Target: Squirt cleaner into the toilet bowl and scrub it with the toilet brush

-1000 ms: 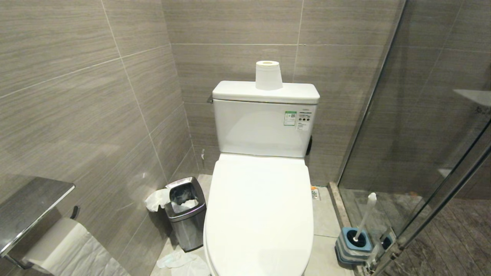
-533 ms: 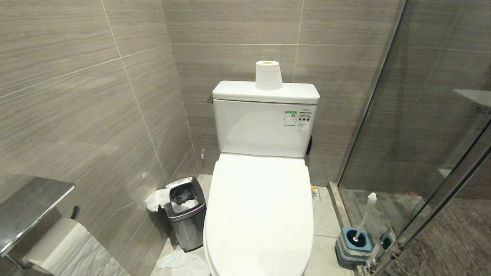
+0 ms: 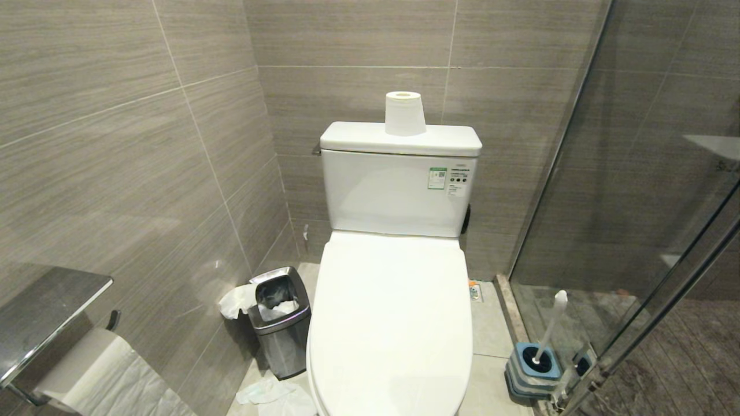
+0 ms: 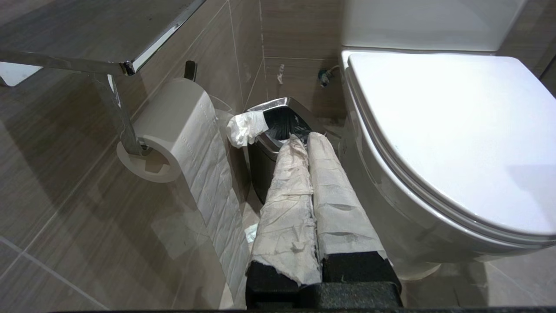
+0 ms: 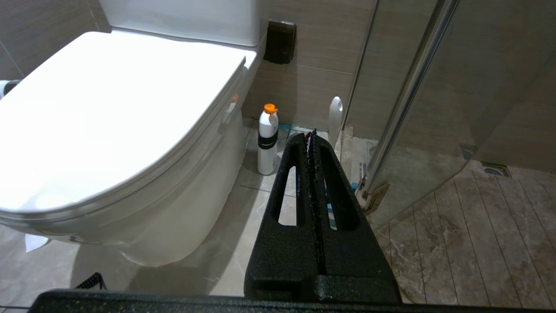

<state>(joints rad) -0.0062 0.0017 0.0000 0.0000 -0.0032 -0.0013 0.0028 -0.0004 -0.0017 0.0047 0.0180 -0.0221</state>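
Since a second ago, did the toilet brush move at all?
No. The toilet brush leans in its blue holder by the glass shower door, exactly where it was against the floor tiles.

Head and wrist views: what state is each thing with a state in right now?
toilet lid: closed over the bowl.
toilet brush: standing in its holder, untouched.
waste bin: open, tissue inside and over its rim.
white bottle: upright, orange cap on.
left gripper: shut, empty.
right gripper: shut, empty.
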